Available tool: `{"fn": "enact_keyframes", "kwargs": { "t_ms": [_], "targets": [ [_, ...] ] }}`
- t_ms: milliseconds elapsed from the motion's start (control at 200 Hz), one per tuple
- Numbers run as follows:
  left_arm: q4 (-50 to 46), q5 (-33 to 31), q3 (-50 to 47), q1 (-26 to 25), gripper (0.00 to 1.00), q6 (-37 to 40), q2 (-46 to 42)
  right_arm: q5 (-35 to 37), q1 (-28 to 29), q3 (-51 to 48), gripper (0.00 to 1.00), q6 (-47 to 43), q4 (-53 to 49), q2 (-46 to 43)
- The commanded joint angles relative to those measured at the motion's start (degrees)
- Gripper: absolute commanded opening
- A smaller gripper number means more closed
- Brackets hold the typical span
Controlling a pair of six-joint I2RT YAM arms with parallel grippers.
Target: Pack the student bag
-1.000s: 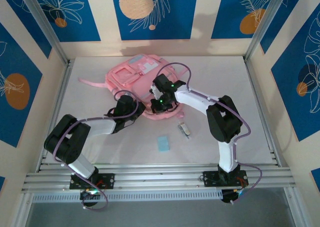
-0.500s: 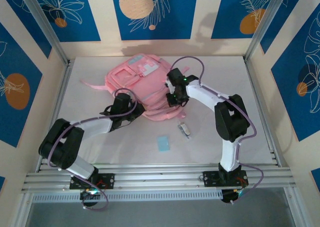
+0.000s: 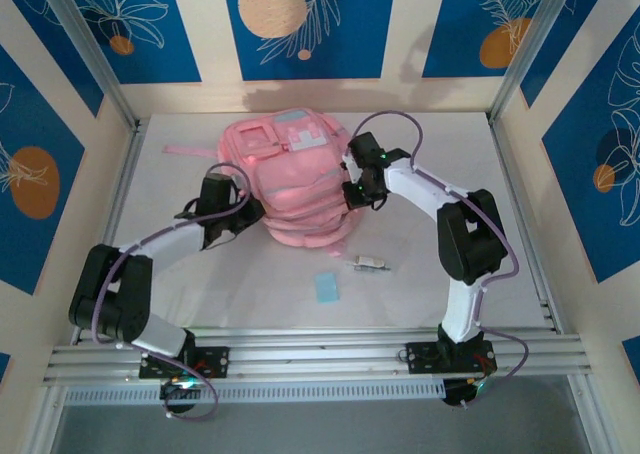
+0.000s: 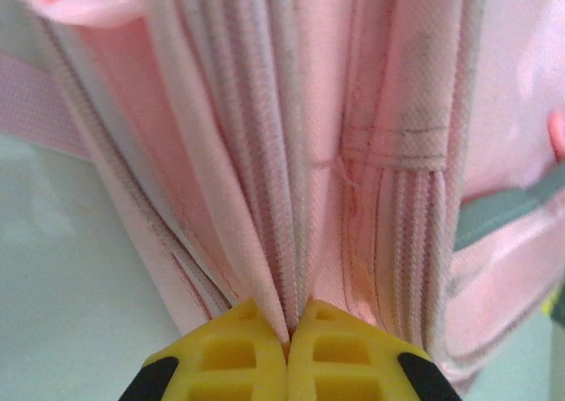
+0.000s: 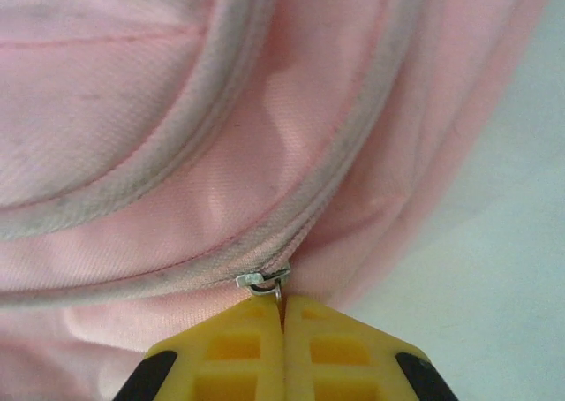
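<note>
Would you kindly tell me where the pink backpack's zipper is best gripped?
By the small metal pull ring hanging off the slider, pinched flat from the pink backpack's outer edge. It sticks out past the seam, where the right gripper is shut on it.

Pink student bag (image 3: 292,196), pale blue card (image 3: 326,288), blue leaf-patterned wall panels (image 3: 345,34).

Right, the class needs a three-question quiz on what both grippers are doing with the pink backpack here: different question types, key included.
1. True or false: the right gripper is shut on the small metal zipper pull of the large soft pink fabric backpack.
2. The left gripper pinches: A) a backpack fabric fold, B) a pencil, C) nothing.
3. What colour is the small flat rectangle on the white table?
Key: 1 true; 2 A; 3 pale blue.
</note>
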Motion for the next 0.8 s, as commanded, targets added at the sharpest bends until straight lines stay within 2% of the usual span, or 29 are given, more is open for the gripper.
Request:
{"fn": "enact_keyframes", "kwargs": {
  "t_ms": [0, 85, 160, 180, 215, 235, 345, 395, 600, 795],
  "targets": [
    [1.33, -8.33, 5.96, 3.82, 0.00, 4.44, 3.61, -4.21, 2.26, -3.25, 0.00, 2.73, -2.48, -3.09],
    [1.52, -8.83, 10.44, 4.77, 0.00, 4.79, 6.56, -8.72, 5.49, -4.10, 0.00, 4.07, -0.68, -3.48],
    [-0.24, -8.74, 14.18, 5.50, 0.01, 4.68, 8.46, -8.84, 8.41, -3.37, 0.00, 4.77, 0.16, -2.62],
    [-0.93, -8.92, 14.99, 5.53, 0.07, 4.40, 8.76, -8.96, 9.20, -3.10, 0.00, 4.86, 0.23, -2.25],
    [-2.41, -9.22, 15.96, 5.63, 0.28, 4.08, 8.83, -9.19, 10.22, -2.16, 0.00, 4.94, 0.47, -1.45],
    [-3.09, -9.29, 16.26, 5.57, 0.36, 3.88, 8.63, -9.24, 10.74, -1.75, 0.00, 4.95, 0.57, -0.95],
    [-3.78, -8.53, 13.58, 5.51, 0.53, 1.90, 6.01, -11.13, 12.98, 1.08, 0.00, 5.12, 1.49, 1.73],
    [-3.33, -8.16, 10.98, 5.54, 0.58, 0.83, 4.08, -11.98, 13.77, 2.27, 0.00, 5.23, 2.19, 2.87],
    [0.73, -4.74, -0.35, 4.13, 0.62, -7.15, -3.58, -12.50, 15.09, 6.55, 0.00, 7.20, 4.64, 6.75],
    [5.38, -3.68, -6.11, -1.45, 0.61, -14.10, -4.56, -16.63, 15.27, 8.01, 0.00, 9.10, 6.87, 7.09]
  ]
}}
